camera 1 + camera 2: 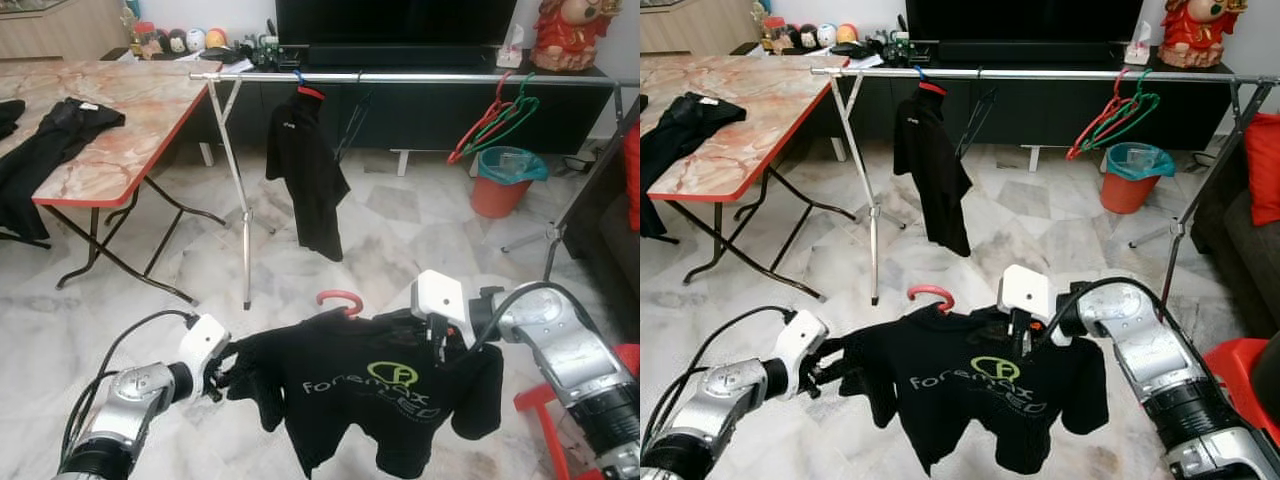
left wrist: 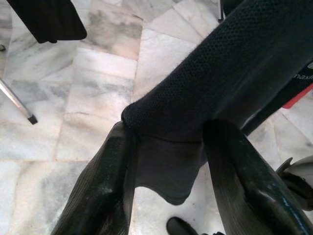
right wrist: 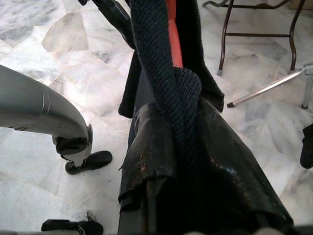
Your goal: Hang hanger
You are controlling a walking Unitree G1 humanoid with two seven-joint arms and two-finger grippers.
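A marble-topped table [image 1: 120, 130] stands at the far left with dark clothes [image 1: 45, 140] lying on it. Beyond it a metal rail [image 1: 420, 77] runs across the room on thin legs, with a black shirt [image 1: 305, 170] already hanging near its left end and a bunch of empty hangers [image 1: 495, 125] toward its right end, above an orange bin [image 1: 505, 180]. Low in front, the robot holds a black T-shirt [image 1: 370, 390] spread between its arms over the marble floor [image 1: 400, 210], well apart from the rail. The left gripper [image 1: 222, 375] is open around the shirt's left sleeve; the wrist view shows the cloth lying loose between its fingers [image 2: 102, 191]. The hanger [image 1: 340, 299] inside the shirt shows its red hook at the collar. The right gripper [image 1: 440, 338] is clenched on the shirt's right shoulder, with a strip of red hanger visible against the bunched fabric. The risks, as a judgement: the hook points up between the arms but neither gripper holds it directly, so it may tilt and miss the rail; the left gripper is open, so pulling could slide the sleeve out of it; the hem hangs low and could drag on the floor; and a lift near the left end could bump the hanging shirt.
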